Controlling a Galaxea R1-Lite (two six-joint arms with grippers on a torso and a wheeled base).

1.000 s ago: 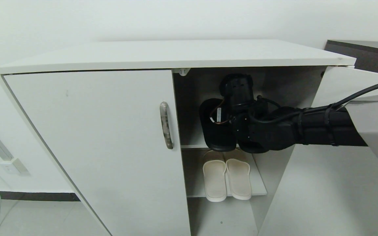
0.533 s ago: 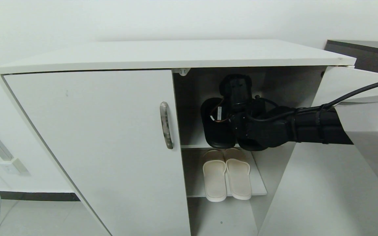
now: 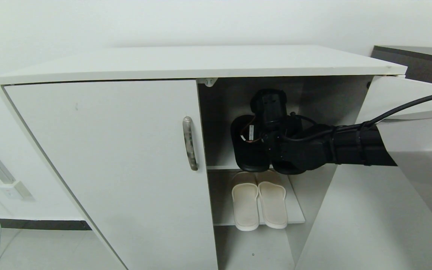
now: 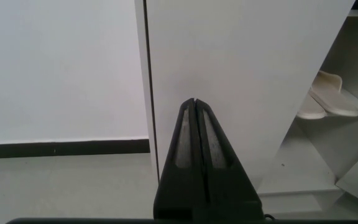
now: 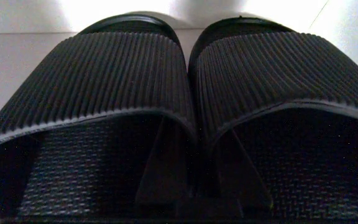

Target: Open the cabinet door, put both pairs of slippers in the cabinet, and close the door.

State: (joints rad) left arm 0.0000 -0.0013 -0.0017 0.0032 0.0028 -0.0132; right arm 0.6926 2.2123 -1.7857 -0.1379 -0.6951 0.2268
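Outside the cabinet (image 3: pixel 201 63), before its shut left door (image 3: pixel 99 168), the left gripper (image 4: pixel 194 104) hangs with its 2 fingers pressed flat together, holding nothing. The left wrist view alone shows this, along with the white slippers (image 4: pixel 328 99) seen side-on past the door's edge. In the head view the door handle (image 3: pixel 188 143) comes next. Beyond it, in the cabinet's open right half, the black slippers (image 3: pixel 248 150) are at the upper shelf, their near ends hanging just over its front edge. The white slippers lie side by side on the shelf below. The right arm (image 3: pixel 313 150) reaches into the cabinet past the open right door (image 3: pixel 369 210) and hides its own gripper's fingers from the head camera. The right wrist view shows the right gripper (image 5: pixel 197 155) with 1 finger under each ribbed strap, narrowly parted and pinching the pair's adjoining inner sides together.
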